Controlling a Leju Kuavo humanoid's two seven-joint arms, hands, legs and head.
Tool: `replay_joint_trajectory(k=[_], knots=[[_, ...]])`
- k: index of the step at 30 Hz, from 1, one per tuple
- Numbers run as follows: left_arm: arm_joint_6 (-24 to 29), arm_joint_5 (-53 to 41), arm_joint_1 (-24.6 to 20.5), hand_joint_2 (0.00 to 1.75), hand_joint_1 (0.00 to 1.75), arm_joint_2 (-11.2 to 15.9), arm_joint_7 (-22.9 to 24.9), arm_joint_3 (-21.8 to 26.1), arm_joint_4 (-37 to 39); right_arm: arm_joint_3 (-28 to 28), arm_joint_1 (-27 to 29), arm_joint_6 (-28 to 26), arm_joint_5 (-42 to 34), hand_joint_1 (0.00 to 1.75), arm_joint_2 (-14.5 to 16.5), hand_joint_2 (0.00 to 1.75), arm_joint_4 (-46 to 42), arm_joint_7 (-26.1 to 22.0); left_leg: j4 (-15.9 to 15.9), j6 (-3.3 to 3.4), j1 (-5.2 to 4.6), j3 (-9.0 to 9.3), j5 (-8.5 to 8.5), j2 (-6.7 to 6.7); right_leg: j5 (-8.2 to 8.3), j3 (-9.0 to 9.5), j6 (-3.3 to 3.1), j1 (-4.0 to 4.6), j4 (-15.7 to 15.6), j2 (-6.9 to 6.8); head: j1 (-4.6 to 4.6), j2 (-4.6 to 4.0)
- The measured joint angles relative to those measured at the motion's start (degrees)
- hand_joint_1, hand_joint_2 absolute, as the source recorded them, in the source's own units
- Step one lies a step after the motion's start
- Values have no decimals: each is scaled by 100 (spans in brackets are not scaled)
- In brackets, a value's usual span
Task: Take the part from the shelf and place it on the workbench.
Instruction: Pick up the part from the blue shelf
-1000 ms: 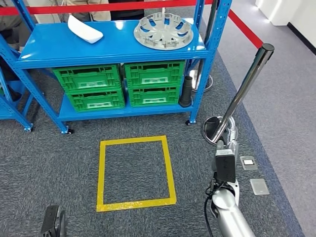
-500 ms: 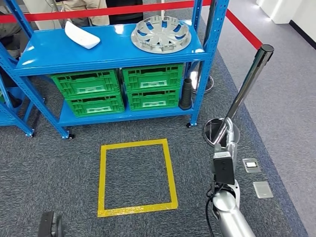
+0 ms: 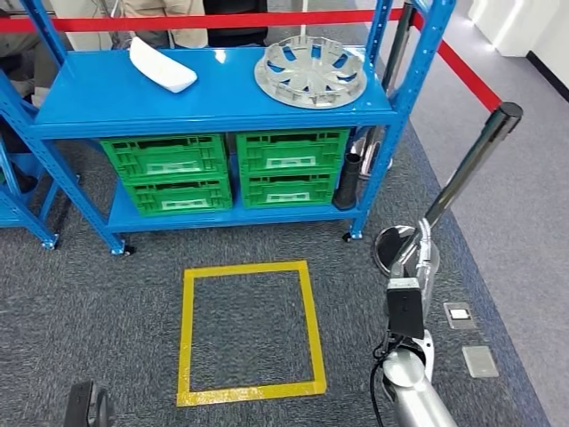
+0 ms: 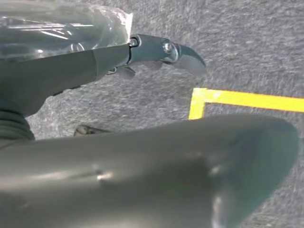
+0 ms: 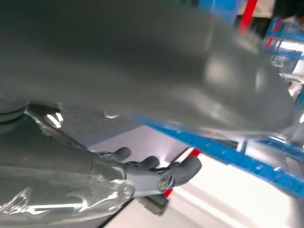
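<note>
A silver wheel cover [image 3: 310, 70] lies on the right of the blue shelf's [image 3: 100, 93] top level. A white curved part [image 3: 163, 64] lies on its left. My right arm hangs low at the right, and the right hand [image 3: 422, 254] is over the carpet, far below the shelf top. The right wrist view has that hand [image 5: 143, 175] with fingers [image 5: 179, 171] stretched out and nothing in it. My left arm [image 3: 84, 406] just enters at the bottom left. The left hand [image 4: 150, 161] also holds nothing, its fingers [image 4: 168, 50] straight above the carpet.
Green crates [image 3: 228, 169] fill the shelf's lower level, with a black ribbed part [image 3: 349, 181] beside them. A yellow square [image 3: 250, 331] is taped on the carpet before the shelf. A chrome barrier post [image 3: 463, 178] with red tape leans at the right. People stand behind the shelf.
The whole picture has shifted, so the camera moved: the shelf now sits lower and further right in view. Both arms still hang low with nothing in the hands.
</note>
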Motion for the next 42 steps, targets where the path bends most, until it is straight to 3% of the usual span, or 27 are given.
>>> replay_joint_trajectory(k=[2, 4, 5, 6, 8, 9, 10, 13, 15, 16, 18, 19, 20, 21, 24, 25, 26, 28, 30, 32, 34, 35, 36, 38, 39, 40, 42], knots=[[0, -42, -37, 0, 0, -5, 59, -8, -1, -41, 140, -8, 7, 0, -4, 0, -92, 30, -27, 47, -26, 121, -92, -35, -262, -537, -19, 11, 720, 6, 13, 0], [-4, -73, -44, 0, 0, -10, 101, -12, -2, -90, 261, -9, 20, 0, -4, 0, -195, 42, -36, 66, -65, 292, -225, -82, -393, -892, -68, 33, 938, 10, 21, 0], [-8, -86, -44, 0, 0, -15, 111, -13, -3, -116, 302, -12, 35, 0, -4, 0, -246, 50, -43, 70, -90, 406, -306, -101, -291, -951, -116, 57, 778, 15, 27, 0], [-14, -102, -46, 0, 0, -25, 114, -13, -4, -144, 338, -13, 51, 0, -5, 0, -293, 62, -54, 74, -114, 532, -391, -113, -42, -959, -184, 93, 486, 31, 33, 0], [-33, -139, -45, 0, 0, -68, 107, -19, 4, -202, 414, -6, 80, 0, -19, 0, -350, 107, -88, 61, -146, 741, -556, -136, 669, -939, -333, 185, -127, 103, 26, -1], [-49, -160, -52, 0, 0, -89, 102, -24, 8, -227, 454, 9, 89, 0, -28, 0, -374, 135, -119, 41, -149, 810, -626, -144, 898, -920, -365, 221, -299, 133, 14, -1], [-63, -174, -63, 0, 0, -111, 92, -32, 10, -251, 481, 34, 94, 0, -38, 0, -401, 166, -137, 15, -147, 864, -662, -151, 992, -893, -376, 244, -389, 155, 0, -1], [-84, -188, -102, 0, 0, -157, 48, -58, -4, -299, 489, 127, 86, 0, -62, 0, -492, 248, 85, -72, -154, 867, -539, -122, 849, -634, -387, 207, -566, 155, -17, 0], [-79, -164, -115, 0, 0, -173, 21, -63, -10, -307, 506, 159, 65, 0, -71, 0, -511, 290, 688, -146, -147, 527, -483, -63, 760, -372, -403, 152, -712, 138, -52, 0], [-77, -144, -116, 0, 0, -178, 10, -63, -10, -309, 517, 167, 38, 0, -75, 0, -512, 310, 1028, -189, -130, 278, -573, -36, 700, -249, -402, 135, -763, 129, -69, 0], [-73, -109, -107, 0, 0, -181, 4, -59, -10, -319, 522, 166, -43, 0, -79, 0, -511, 341, 1411, -265, -87, -179, -942, -15, 554, -15, -377, 91, -821, 118, -75, 0], [-73, -102, -102, 0, 0, -185, 4, -57, -10, -330, 512, 148, -85, 0, -81, 0, -508, 345, 1395, -298, -68, -318, -1072, -9, 469, 104, -358, 66, -832, 115, -76, 0], [-74, -105, -102, 0, 0, -189, 4, -56, -10, -340, 491, 123, -128, 0, -82, 0, -503, 343, 1245, -325, -49, -393, -1073, -1, 379, 227, -336, 39, -835, 113, -79, 0], [-75, -113, -104, 0, 0, -191, 7, -56, -10, -351, 464, 95, -184, 0, -83, 0, -496, 331, 972, -349, -28, -422, -867, 17, 283, 355, -307, 16, -835, 112, -79, 0], [-74, -138, -112, 0, 0, -198, 23, -56, 9, -386, 384, 31, -359, 0, -85, 0, -460, 264, 177, -317, -2, -463, 219, 110, 25, 628, -183, -9, -840, 115, -93, -1], [-72, -144, -123, 0, 0, -202, 26, -56, 9, -399, 359, 13, -388, 0, -85, 0, -454, 244, 100, -270, -13, -472, 372, 121, -19, 668, -133, -9, -850, 113, -99, -1], [-66, -148, -144, 0, 0, -204, 25, -56, 3, -407, 327, 1, -399, 0, -86, 0, -451, 231, 105, -216, -27, -456, 334, 112, -31, 695, -84, -12, -857, 112, -98, 0], [-38, -157, -184, 0, 0, -213, 9, -56, -10, -410, 239, -7, -350, 0, -97, 0, -456, 238, 67, -131, -14, -369, 292, 80, 32, 646, -9, -17, -705, 101, -90, 0], [-3, -160, -218, 0, 0, -216, -11, -56, -14, -396, 153, 26, -267, 0, -126, 0, -450, 297, 13, -62, 7, -241, 234, 65, 46, 308, 26, -16, -142, 92, -66, 0], [8, -155, -230, 0, 0, -221, -30, -54, -14, -392, 112, 72, -242, 0, -166, 0, -442, 338, -14, -16, -1, -121, 148, 58, -214, -214, 35, -11, 560, 88, -37, 0], [3, -158, -227, 0, 0, -237, -38, -52, -14, -410, 112, 62, -243, 0, -192, 0, -439, 327, -18, -2, -15, 23, 30, 34, -486, -592, 30, -3, 844, 87, -15, 0], [3, -170, -227, 0, 0, -250, -35, -51, -14, -426, 117, 32, -240, 0, -196, 0, -440, 317, -18, -3, -22, 111, -34, 17, -439, -667, 18, 3, 743, 87, -9, 0], [3, -184, -231, 0, 0, -262, -31, -51, -15, -445, 125, -3, -237, 0, -199, 0, -445, 310, -18, -8, -29, 204, -100, 4, -227, -668, -4, 11, 489, 88, -2, 0], [4, -212, -241, 0, 0, -288, -22, -52, -14, -491, 154, -69, -226, 0, -210, 0, -463, 299, -18, -37, -43, 366, -225, -14, 399, -584, -70, 43, -153, 86, 2, 0], [4, -220, -251, 0, 0, -296, -16, -52, -13, -513, 171, -93, -220, 0, -219, 0, -476, 296, -20, -69, -48, 415, -279, -20, 573, -557, -100, 66, -357, 86, 3, 0], [3, -226, -258, 0, 0, -303, -10, -52, -13, -530, 194, -113, -214, 0, -227, 0, -495, 293, -33, -108, -50, 444, -323, -26, 675, -548, -131, 87, -463, 86, 5, 0], [2, -242, -273, 0, 0, -305, -5, -54, -16, -555, 231, -142, -202, 0, -240, 0, -562, 287, -19, -194, -53, 497, -332, -32, 684, -517, -191, 96, -506, 87, 10, 0]])
